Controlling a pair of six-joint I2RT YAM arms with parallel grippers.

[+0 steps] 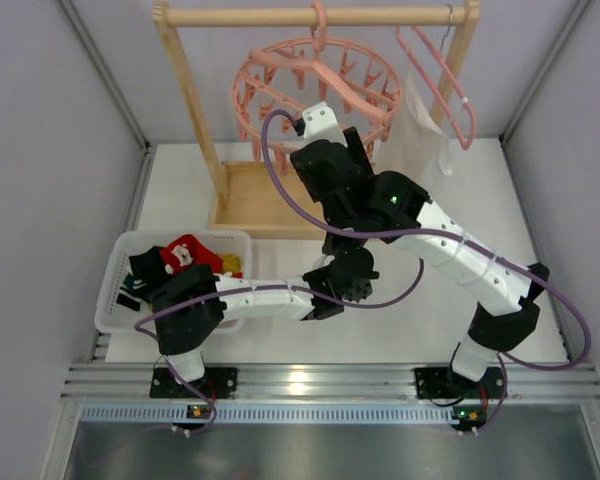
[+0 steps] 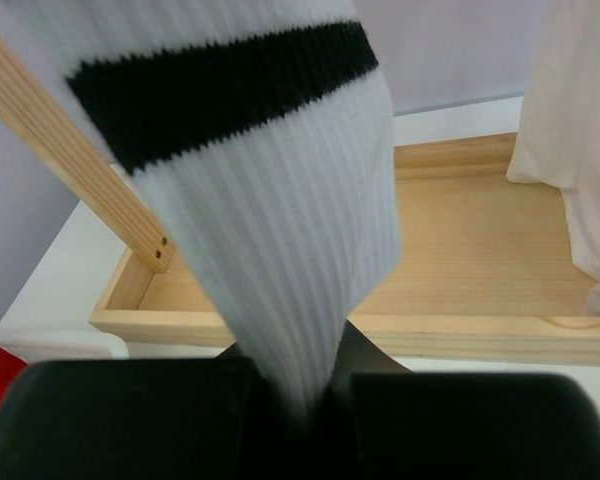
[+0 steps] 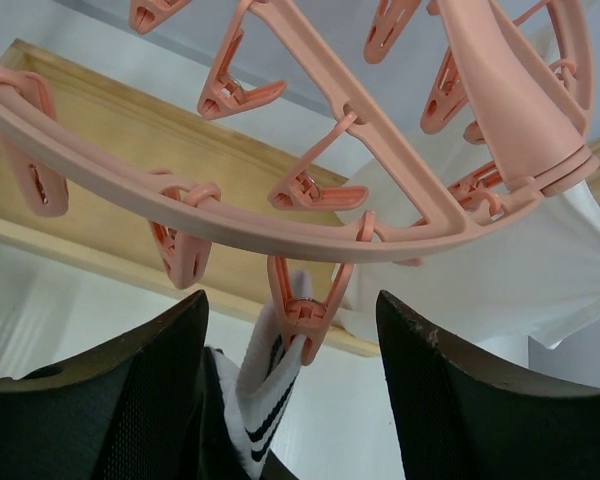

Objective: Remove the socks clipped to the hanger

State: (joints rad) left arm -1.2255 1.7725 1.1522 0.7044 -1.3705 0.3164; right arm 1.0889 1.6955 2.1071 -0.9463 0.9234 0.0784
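Note:
The salmon-pink round hanger [image 1: 315, 90] hangs by its hook from the wooden rail. In the right wrist view one clip [image 3: 305, 312] on its ring [image 3: 280, 235] grips a white sock with black cuff stripes [image 3: 265, 385]. My right gripper [image 3: 290, 335] is open, with one finger on each side of that clip and not touching it. My left gripper [image 2: 305, 405] is shut on the lower part of the same white sock [image 2: 280, 230], which stretches upward from its jaws. In the top view the sock is hidden under the right arm.
A white basket [image 1: 115, 290] at the front left holds a red sock with white marks [image 1: 185, 253], a dark teal one [image 1: 145, 268] and a black one [image 1: 130, 300]. A white cloth bag [image 1: 420, 130] on a pink triangular hanger [image 1: 442, 75] hangs at the right. The wooden rack's base tray [image 1: 255, 205] lies below.

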